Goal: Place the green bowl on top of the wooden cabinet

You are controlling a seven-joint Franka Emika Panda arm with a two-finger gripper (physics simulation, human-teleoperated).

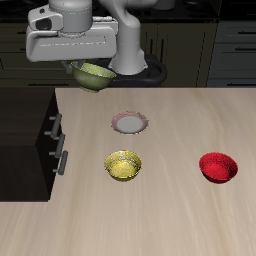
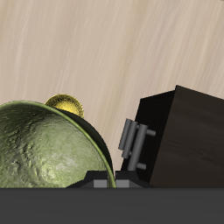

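Observation:
The green bowl (image 1: 96, 76), olive with a mottled inside, hangs tilted in the air above the back of the table. My gripper (image 1: 84, 67) is shut on its rim. The wrist view shows the bowl (image 2: 48, 150) large and close, with its edge between both fingers. The wooden cabinet (image 1: 24, 140) is a very dark box with a flat top and three silver bar handles (image 1: 58, 142), standing at the table's side. The bowl is held higher than the cabinet top and just beyond its back corner. The cabinet (image 2: 188, 131) also shows in the wrist view, beside the bowl.
A small white plate (image 1: 130, 123) lies mid-table. A yellow speckled bowl (image 1: 123, 166) sits nearer the front edge and peeks out behind the held bowl (image 2: 66, 105) in the wrist view. A red bowl (image 1: 218, 167) sits on the far side from the cabinet.

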